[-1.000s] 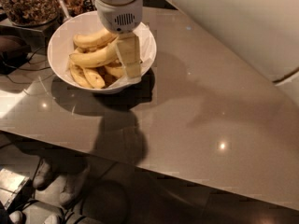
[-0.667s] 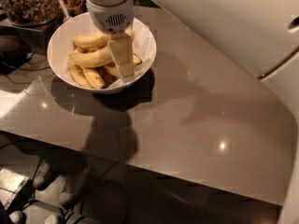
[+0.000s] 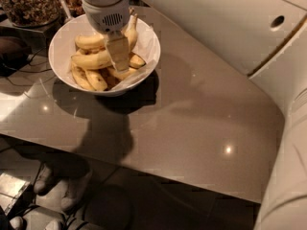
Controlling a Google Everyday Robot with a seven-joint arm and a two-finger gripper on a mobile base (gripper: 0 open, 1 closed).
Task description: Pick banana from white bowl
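several bananas lie heaped in the white bowl [image 3: 58, 46], which stands near the far left edge of the grey table [image 3: 192, 123]. i note the gripper [image 3: 119, 63] reaching straight down towards the bowl from a pale round wrist housing [image 3: 108, 13], its tip above the fruit near the centre. whether the claw is open or closed i cannot tell. the banana [image 3: 91, 60] lies crosswise in the middle of the bowl, on top of shorter ones, its right part hidden behind the gripper. a second banana [image 3: 130, 32] leans at the far right rim, stem up. a paper liner [image 3: 149, 44] shows at the bowl's right side. a glass jar of granola [image 3: 29, 4] stands just beyond the bowl, upper left.
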